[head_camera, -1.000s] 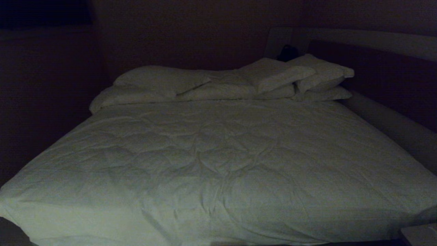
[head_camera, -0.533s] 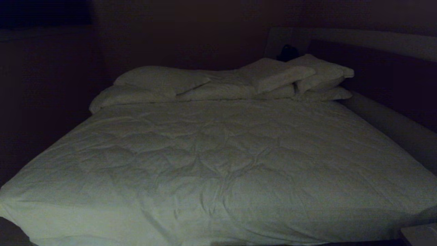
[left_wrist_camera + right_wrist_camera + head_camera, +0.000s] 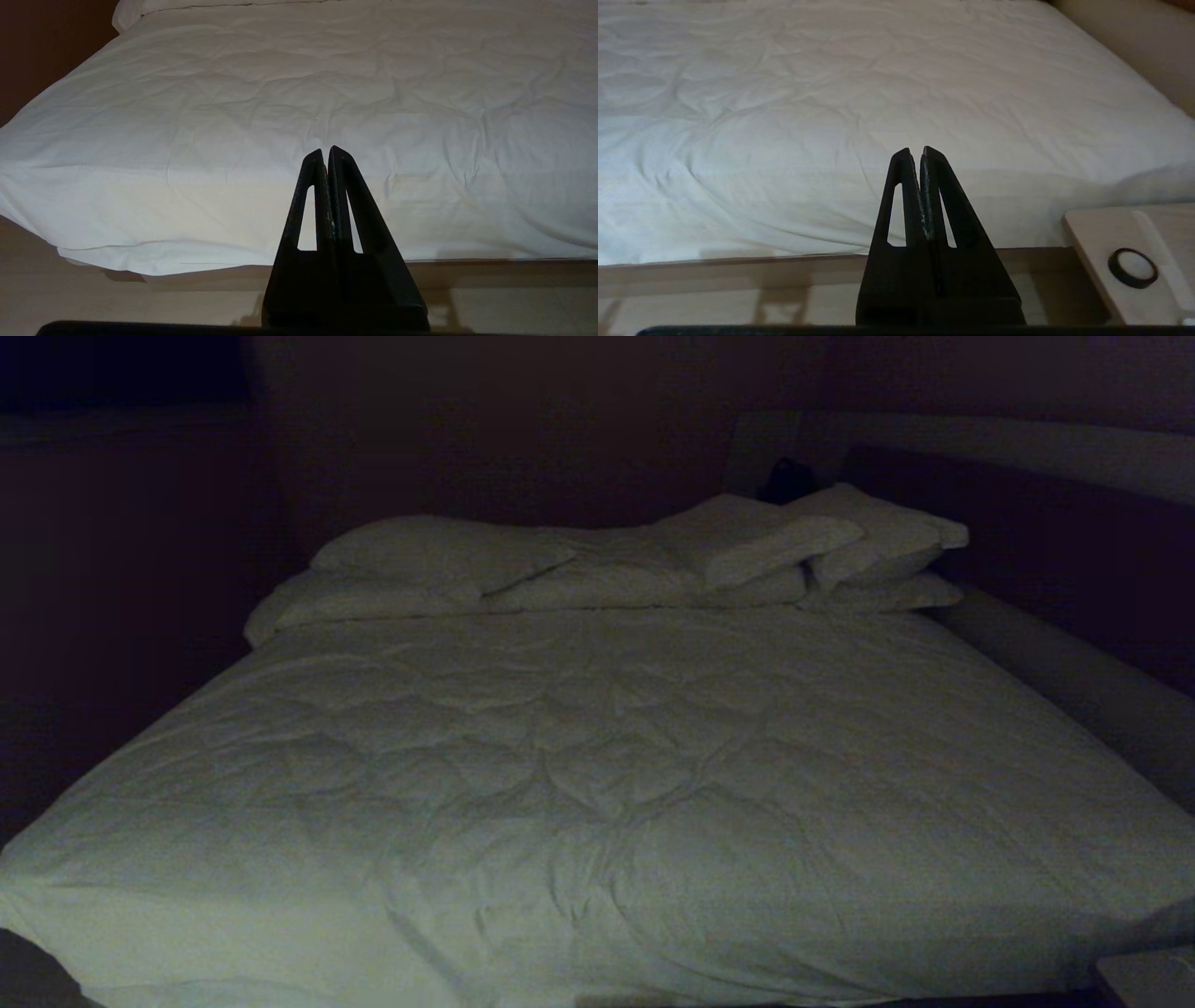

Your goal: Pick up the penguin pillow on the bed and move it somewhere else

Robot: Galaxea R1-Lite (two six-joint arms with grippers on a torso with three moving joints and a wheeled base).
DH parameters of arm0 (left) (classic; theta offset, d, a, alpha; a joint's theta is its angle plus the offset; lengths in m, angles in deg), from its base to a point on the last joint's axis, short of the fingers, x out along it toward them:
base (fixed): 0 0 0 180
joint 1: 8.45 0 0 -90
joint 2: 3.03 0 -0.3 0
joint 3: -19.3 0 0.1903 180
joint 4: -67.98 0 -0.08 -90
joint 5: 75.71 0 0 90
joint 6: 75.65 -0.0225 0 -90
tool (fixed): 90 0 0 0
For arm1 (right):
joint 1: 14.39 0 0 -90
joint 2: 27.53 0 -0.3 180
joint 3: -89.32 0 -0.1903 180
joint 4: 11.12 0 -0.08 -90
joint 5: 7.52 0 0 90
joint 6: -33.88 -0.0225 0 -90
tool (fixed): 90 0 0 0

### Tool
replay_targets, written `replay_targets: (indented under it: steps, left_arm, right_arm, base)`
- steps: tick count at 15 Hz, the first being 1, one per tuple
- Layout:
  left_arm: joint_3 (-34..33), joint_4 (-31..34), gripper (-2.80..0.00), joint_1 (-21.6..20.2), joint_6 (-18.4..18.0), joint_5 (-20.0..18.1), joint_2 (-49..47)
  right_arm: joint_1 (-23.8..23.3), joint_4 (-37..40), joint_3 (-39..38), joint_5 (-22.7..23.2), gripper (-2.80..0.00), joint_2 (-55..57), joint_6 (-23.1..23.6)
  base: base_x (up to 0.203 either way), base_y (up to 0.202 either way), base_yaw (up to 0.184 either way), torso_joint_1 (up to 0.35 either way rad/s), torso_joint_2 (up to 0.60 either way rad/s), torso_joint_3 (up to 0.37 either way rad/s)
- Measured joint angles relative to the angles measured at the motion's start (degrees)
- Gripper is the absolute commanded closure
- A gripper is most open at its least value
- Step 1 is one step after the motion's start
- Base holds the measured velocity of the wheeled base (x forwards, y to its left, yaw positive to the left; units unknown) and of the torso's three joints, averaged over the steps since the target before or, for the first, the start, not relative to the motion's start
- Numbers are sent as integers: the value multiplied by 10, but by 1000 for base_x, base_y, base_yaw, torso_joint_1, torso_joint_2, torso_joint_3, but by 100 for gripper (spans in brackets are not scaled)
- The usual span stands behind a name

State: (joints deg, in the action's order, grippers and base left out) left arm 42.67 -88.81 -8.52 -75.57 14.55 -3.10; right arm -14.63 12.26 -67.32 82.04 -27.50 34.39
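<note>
The bed [image 3: 597,784] fills the dim head view, its wrinkled white duvet spread flat. No penguin pillow shows in any view; it is hidden or out of view. Neither arm appears in the head view. In the left wrist view my left gripper [image 3: 326,150] hangs shut and empty just off the foot of the bed [image 3: 280,116], over its near left part. My right gripper [image 3: 915,151] is likewise shut on nothing, off the foot of the bed [image 3: 878,93] toward its right side.
Plain white pillows [image 3: 644,560] are stacked along the head of the bed. A pale padded frame [image 3: 1074,681] runs down the right side. A small table [image 3: 1134,252] with a black ring-shaped thing [image 3: 1132,267] stands at the near right corner. Pale floor [image 3: 140,308] lies below.
</note>
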Motion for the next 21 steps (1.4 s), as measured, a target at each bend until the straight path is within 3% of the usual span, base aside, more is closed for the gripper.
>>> replay_targets:
  steps: [21]
  left_arm:
    - [0, 0, 0, 0, 0, 0, 0]
  right_arm:
    - [0, -1, 0, -1, 0, 0, -2]
  base:
    - [0, 0, 0, 0, 0, 0]
